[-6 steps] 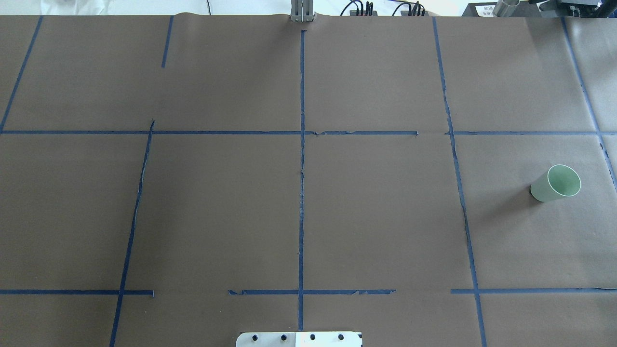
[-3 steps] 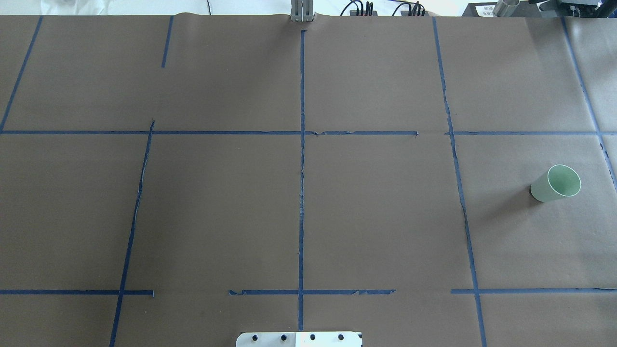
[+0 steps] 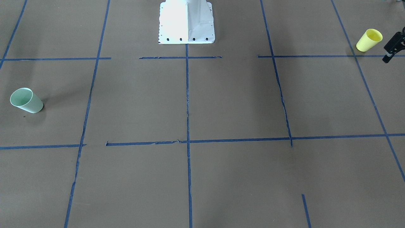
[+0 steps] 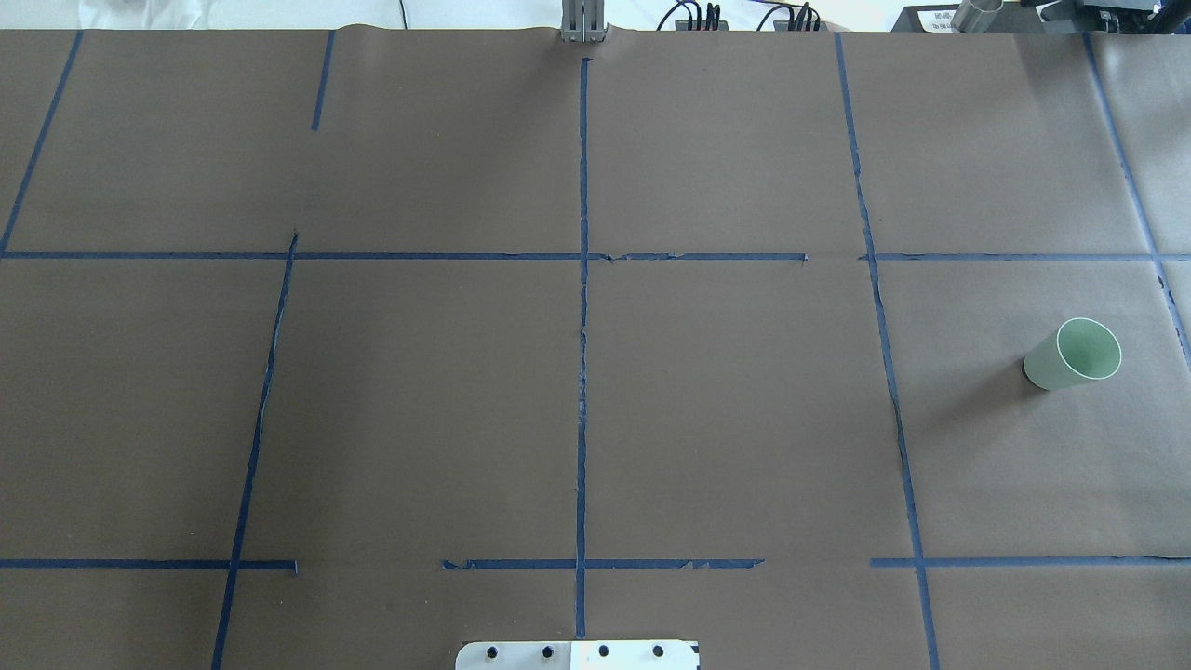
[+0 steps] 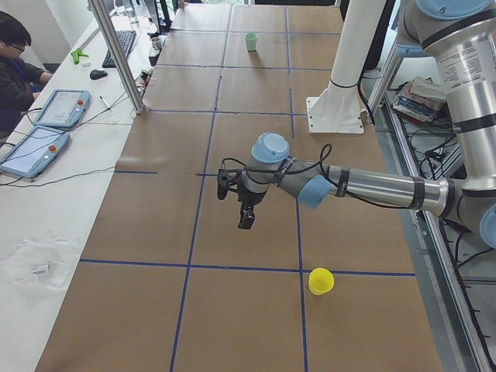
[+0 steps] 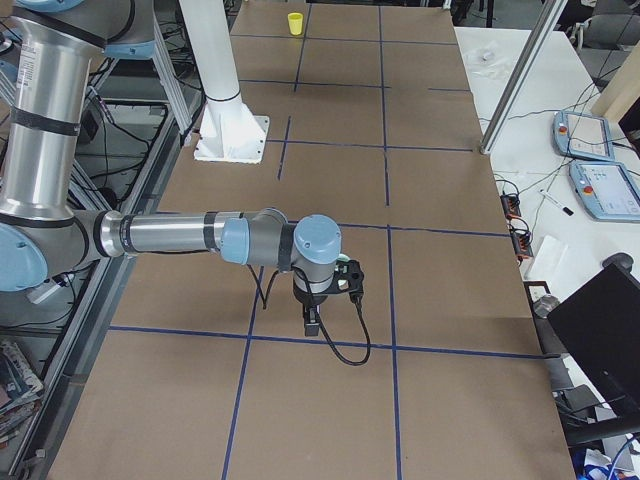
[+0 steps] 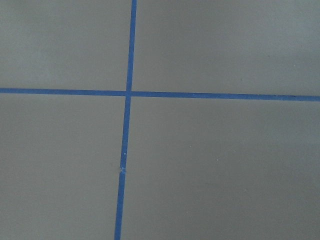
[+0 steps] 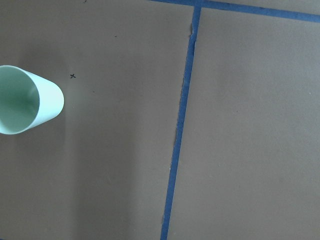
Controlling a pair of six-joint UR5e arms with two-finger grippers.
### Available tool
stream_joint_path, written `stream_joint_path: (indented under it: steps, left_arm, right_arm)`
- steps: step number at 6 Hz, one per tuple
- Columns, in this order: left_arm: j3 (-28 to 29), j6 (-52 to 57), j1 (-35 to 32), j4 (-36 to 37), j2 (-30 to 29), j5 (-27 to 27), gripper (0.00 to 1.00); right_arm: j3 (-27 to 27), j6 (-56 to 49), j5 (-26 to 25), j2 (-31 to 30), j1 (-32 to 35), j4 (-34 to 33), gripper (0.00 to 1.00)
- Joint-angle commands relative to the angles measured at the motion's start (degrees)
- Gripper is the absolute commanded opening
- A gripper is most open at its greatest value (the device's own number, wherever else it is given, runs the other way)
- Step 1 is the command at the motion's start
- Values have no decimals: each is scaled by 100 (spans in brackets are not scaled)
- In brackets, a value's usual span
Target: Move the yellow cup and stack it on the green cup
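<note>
The yellow cup [image 3: 368, 40] stands upright, mouth up, on the brown table on my left side; it also shows in the exterior left view [image 5: 320, 281]. The green cup [image 4: 1073, 354] stands upright on my right side, and shows in the front view [image 3: 26, 100] and the right wrist view [image 8: 25, 100]. My left gripper [image 5: 246, 219] hangs above the table, apart from the yellow cup; only its edge [image 3: 387, 57] shows in the front view. My right gripper [image 6: 311, 322] hangs above the table. I cannot tell whether either is open or shut.
The robot's white base [image 3: 186, 22] stands at the table's near middle edge. Blue tape lines [image 4: 582, 372] grid the brown paper. An operator [image 5: 15, 70] sits at a side bench with tablets [image 5: 46, 116]. A metal post [image 5: 120, 54] stands there.
</note>
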Motion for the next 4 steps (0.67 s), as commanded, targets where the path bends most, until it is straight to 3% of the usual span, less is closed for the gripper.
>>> stream_joint_path:
  steps: [1, 2, 4]
  left_arm:
    - [-119, -2540, 1856, -252, 245, 2428, 100]
    - [-119, -4016, 2824, -147, 403, 3747, 100]
    - [-119, -6838, 4172, 1611, 396, 5432, 100]
  right_arm:
    - [5, 0, 6, -1, 0, 0, 100]
    - [13, 0, 6, -1, 0, 0, 100]
    - [13, -17, -2, -1, 0, 0, 100]
